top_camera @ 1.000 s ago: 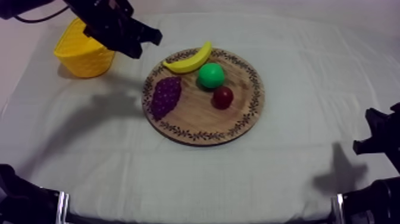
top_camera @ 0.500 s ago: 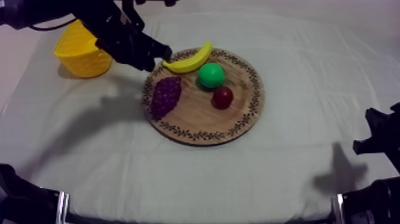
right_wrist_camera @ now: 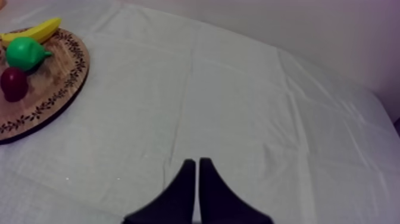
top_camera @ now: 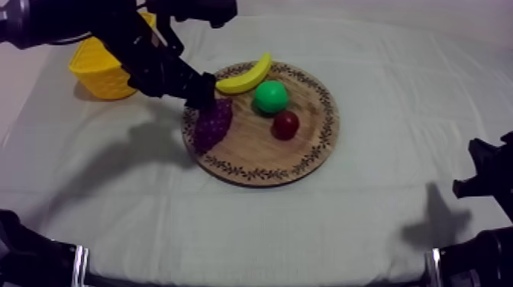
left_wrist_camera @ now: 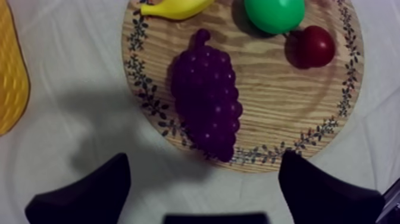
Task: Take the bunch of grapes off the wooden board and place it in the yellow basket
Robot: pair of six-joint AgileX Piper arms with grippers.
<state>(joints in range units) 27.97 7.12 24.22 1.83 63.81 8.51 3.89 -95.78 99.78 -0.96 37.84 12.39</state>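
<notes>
- Left pincer (left_wrist_camera: 202,162) released, spread wide, poised above grapes (left_wrist_camera: 205,98); nothing grasped.
- Grapes lie on board (left_wrist_camera: 286,113); pick-up, carry and drop into basket (top_camera: 99,72) all outstanding.
- Right pincer (right_wrist_camera: 197,163) clenched, empty, over tabletop (right_wrist_camera: 250,107).

The tabletop (top_camera: 382,198) lies under a grey-white cloth with faint creases and carries two things directly. A round wooden board (top_camera: 256,156) with a patterned rim lies near the middle, slightly left. A yellow basket (top_camera: 103,76) stands at the far left, near the board but apart from it.
</notes>
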